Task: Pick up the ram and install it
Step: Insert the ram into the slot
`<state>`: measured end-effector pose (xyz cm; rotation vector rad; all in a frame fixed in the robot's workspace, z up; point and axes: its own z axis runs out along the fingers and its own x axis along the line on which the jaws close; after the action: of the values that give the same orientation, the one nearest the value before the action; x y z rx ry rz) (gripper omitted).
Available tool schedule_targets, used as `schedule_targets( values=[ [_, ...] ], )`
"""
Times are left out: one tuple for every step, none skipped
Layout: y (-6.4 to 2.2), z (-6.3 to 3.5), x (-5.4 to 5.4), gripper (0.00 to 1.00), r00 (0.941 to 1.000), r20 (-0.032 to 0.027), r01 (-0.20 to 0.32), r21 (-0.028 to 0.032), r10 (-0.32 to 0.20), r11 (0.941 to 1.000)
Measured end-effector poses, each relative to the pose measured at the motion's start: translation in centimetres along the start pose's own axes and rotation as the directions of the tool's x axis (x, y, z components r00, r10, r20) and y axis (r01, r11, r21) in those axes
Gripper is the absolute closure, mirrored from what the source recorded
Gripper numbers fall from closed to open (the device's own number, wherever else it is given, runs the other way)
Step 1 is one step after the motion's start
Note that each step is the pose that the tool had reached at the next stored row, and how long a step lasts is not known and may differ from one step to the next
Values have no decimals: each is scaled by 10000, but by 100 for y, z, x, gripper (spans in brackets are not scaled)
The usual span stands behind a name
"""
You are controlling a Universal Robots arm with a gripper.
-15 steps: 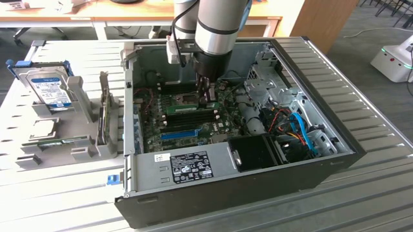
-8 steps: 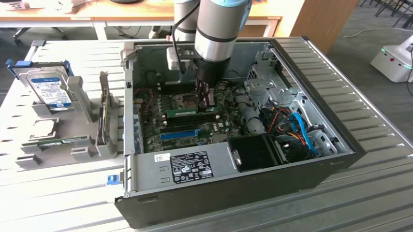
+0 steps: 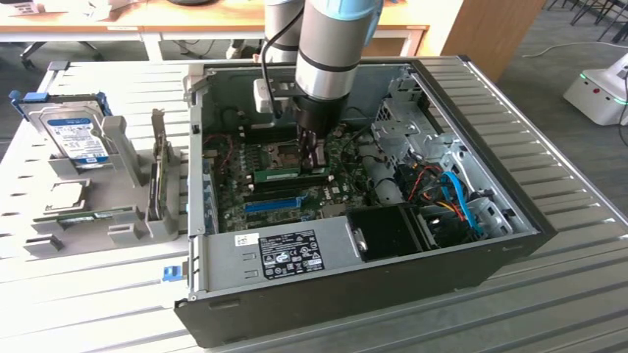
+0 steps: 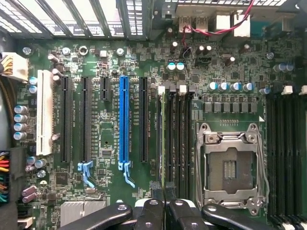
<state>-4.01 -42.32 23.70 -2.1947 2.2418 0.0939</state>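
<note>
The ram [image 3: 278,175] is a thin green stick with a white label, standing on edge in a memory slot of the motherboard inside the open computer case. In the wrist view I see the ram [image 4: 163,139] edge-on, running along the slot away from my fingertips. My gripper [image 3: 316,163] reaches straight down into the case at one end of the stick. In the wrist view the gripper [image 4: 162,186] has its black fingers pressed together, with the stick's top edge pinched between them.
A blue expansion slot [image 4: 124,120] and black slots lie beside the ram's slot, with the CPU socket [image 4: 230,167] on its other side. Outside the case, on the exterior view's left, a grey rack holds a hard drive [image 3: 79,136], a dark upright card [image 3: 157,173] and a second green stick [image 3: 93,217].
</note>
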Motion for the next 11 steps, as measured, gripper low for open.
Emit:
schedule_targets(
  values=[
    [0,10,0,88,10000,0,-1,0,1,10000],
    [-1,18,1,88,10000,0,0,0,0,10000],
    [-1,22,1,88,10000,0,0,0,0,10000],
    [-1,23,2,88,10000,-3,-1,0,1,10000],
    [-1,23,2,88,10000,-3,0,0,0,10000],
    [-1,23,1,88,10000,-2,0,0,0,10000],
    [-1,24,1,88,10000,0,0,1,0,10000],
    [-1,25,1,88,10000,1,0,1,0,10000],
    [-1,25,1,88,10000,0,0,1,0,10000],
    [-1,26,-3,88,10000,-6,-1,2,1,10000],
    [0,26,-8,88,10000,-27,-4,3,4,10000]
  ],
)
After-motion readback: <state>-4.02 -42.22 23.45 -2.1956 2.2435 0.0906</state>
